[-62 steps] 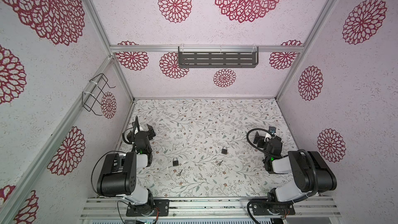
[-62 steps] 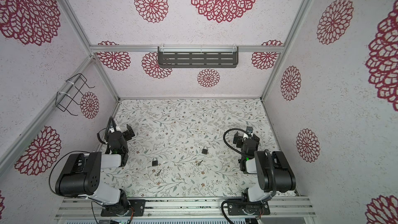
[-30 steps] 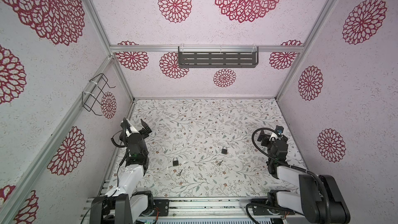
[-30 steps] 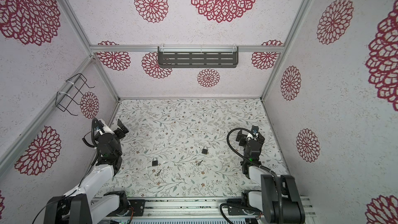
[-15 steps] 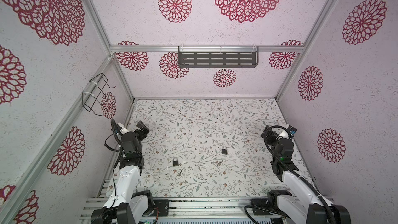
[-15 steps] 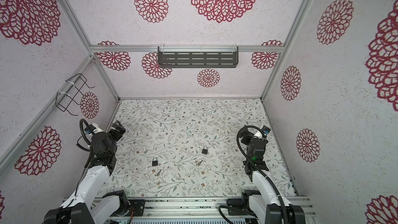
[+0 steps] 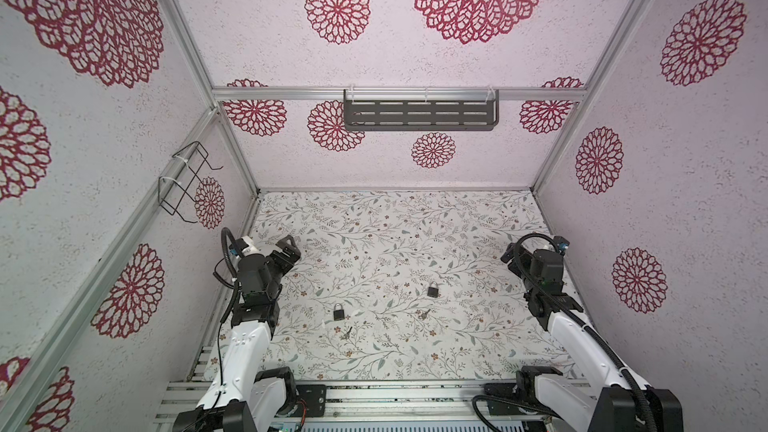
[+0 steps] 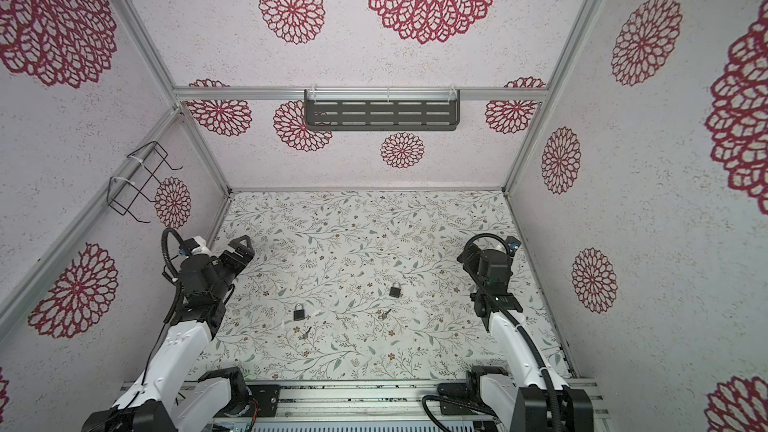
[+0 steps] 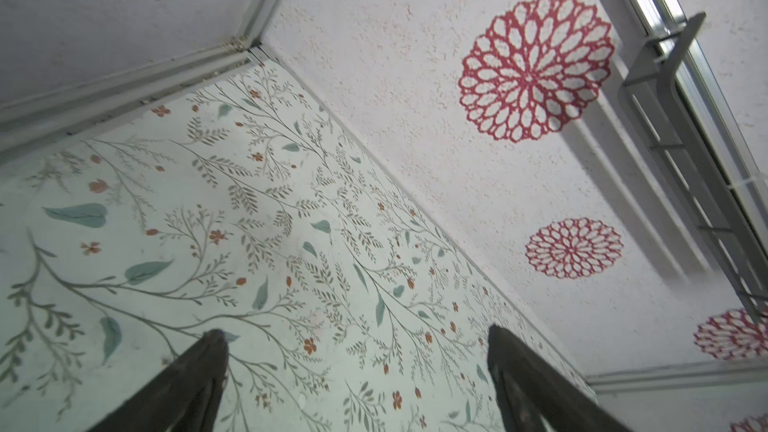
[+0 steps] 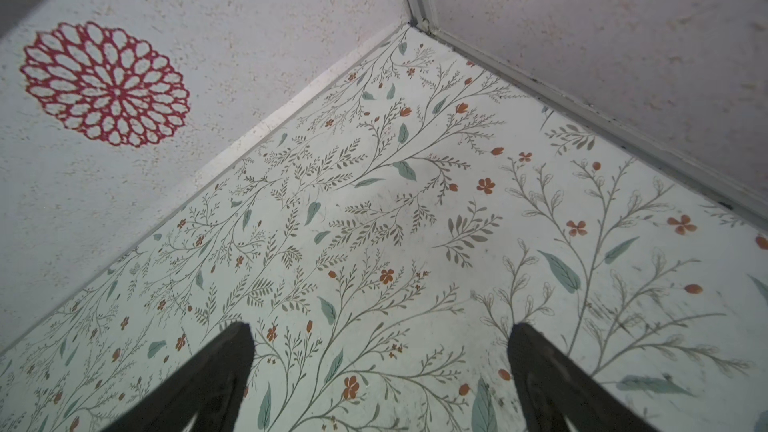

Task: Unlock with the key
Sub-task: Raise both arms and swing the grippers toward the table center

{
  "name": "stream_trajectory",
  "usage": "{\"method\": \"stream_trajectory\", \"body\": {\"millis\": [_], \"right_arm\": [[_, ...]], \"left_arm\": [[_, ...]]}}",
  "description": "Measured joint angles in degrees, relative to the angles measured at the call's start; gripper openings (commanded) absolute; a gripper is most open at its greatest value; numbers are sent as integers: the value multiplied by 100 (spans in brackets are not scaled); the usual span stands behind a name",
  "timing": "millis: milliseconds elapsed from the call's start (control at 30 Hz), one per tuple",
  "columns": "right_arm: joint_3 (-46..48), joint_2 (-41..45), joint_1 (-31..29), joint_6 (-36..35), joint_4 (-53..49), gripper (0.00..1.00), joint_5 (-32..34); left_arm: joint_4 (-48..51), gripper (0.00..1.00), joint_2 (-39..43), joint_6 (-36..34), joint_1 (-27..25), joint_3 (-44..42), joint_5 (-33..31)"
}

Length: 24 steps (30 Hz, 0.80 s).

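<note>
Two small dark padlocks lie on the floral table, one left of centre (image 7: 338,311) (image 8: 298,312) and one further right (image 7: 433,289) (image 8: 395,289). A small key lies just in front of each: the left key (image 7: 345,333) (image 8: 306,333) and the right key (image 7: 424,315) (image 8: 385,313). My left gripper (image 7: 290,249) (image 9: 353,332) hangs open and empty by the left wall, well away from the locks. My right gripper (image 10: 378,330) is open and empty, facing the far right corner. In both top views its wrist (image 7: 544,270) mostly hides it.
White walls with red flower prints close in three sides of the table (image 7: 395,234). A grey slotted shelf (image 7: 419,115) hangs on the back wall and a black wire rack (image 7: 185,182) on the left wall. The arm bases stand on a rail (image 7: 374,394) at the front edge.
Both arms have unfolded and risen from low poses near the front. The grippers have tilted upward. Both stay open, and the padlocks and keys have not moved.
</note>
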<state>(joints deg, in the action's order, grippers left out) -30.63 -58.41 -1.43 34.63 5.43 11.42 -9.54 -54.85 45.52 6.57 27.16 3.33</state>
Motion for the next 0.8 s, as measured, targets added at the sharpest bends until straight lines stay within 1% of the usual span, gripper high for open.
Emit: {"method": "stream_trajectory", "body": {"millis": [167, 267, 467, 500, 633, 800], "right_arm": [[-365, -326, -317, -37, -693, 99, -382], [-516, -562, -634, -118, -1073, 99, -586], [-710, -1040, -1596, -210, -1655, 98, -776], [-710, -1080, -1764, -210, -1731, 97, -787], [-708, -1123, -2374, -149, -1928, 94, -839], [-673, -1123, -3049, 96, -1950, 93, -848]], "left_arm": [[400, 100, 315, -140, -713, 57, -127], [634, 100, 485, -181, -1108, 55, -240], [951, 100, 756, -245, -1987, -2, -568], [990, 100, 793, -245, -2140, -28, -619], [1086, 100, 874, -238, -2653, -162, -800], [1110, 100, 868, -201, -3338, -275, -1043]]}}
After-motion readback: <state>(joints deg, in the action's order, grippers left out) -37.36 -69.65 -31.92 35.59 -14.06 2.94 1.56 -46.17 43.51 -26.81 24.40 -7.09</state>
